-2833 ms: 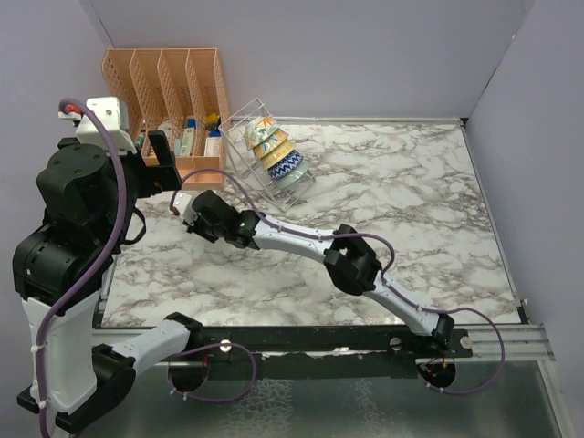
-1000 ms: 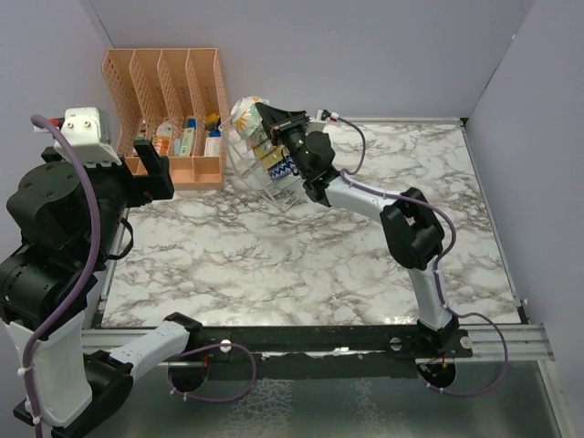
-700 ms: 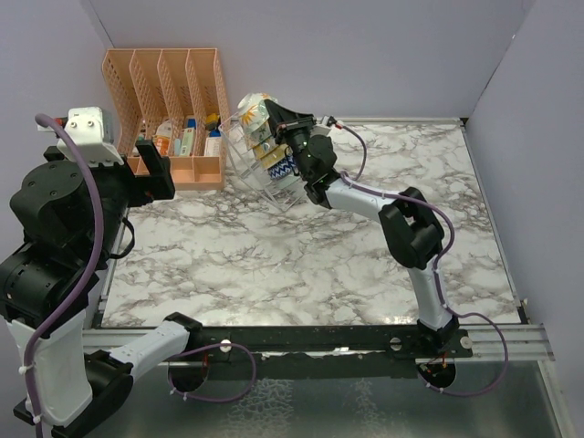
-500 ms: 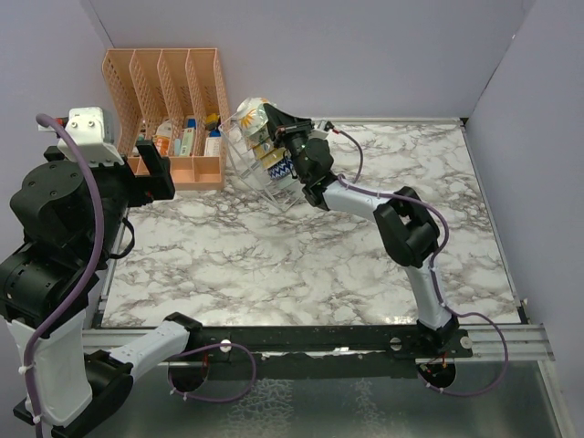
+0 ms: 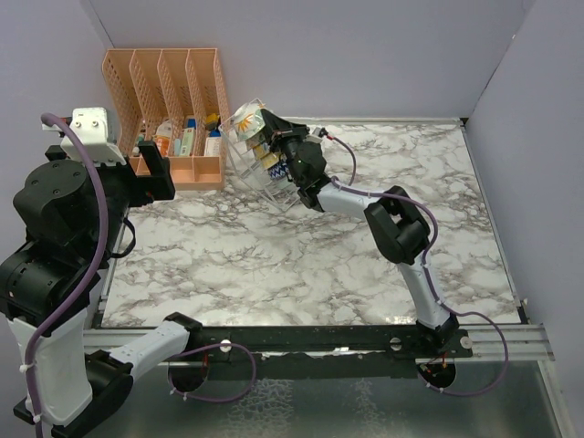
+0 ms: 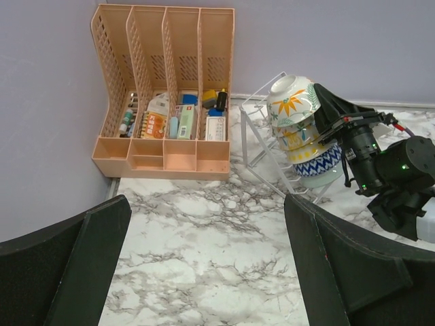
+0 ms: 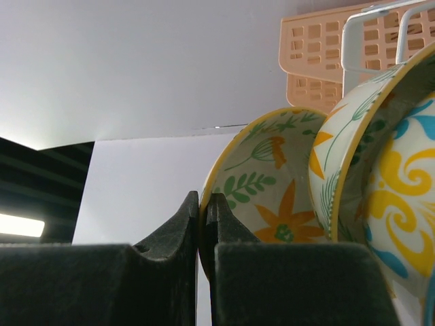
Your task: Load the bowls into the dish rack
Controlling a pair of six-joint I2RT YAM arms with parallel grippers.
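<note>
Floral bowl (image 7: pixel 268 183) atop the stack in the wire dish rack (image 6: pixel 258 125), right gripper (image 7: pixel 203 204) jaws clenched on its rim; left gripper (image 6: pixel 207 204) jaws released. Probably glazed ceramic: stiff, slippery, chip-prone; rim pinch suits.

Bright, even light falls from above. The marble surface (image 5: pixel 365 265) shows only soft, faint shadows. Up close, the right pincer (image 7: pixel 202 204) looks dark and a bit blurry. Left of it a white strip glows. The bowl (image 7: pixel 272 197) right of it is clear.
</note>
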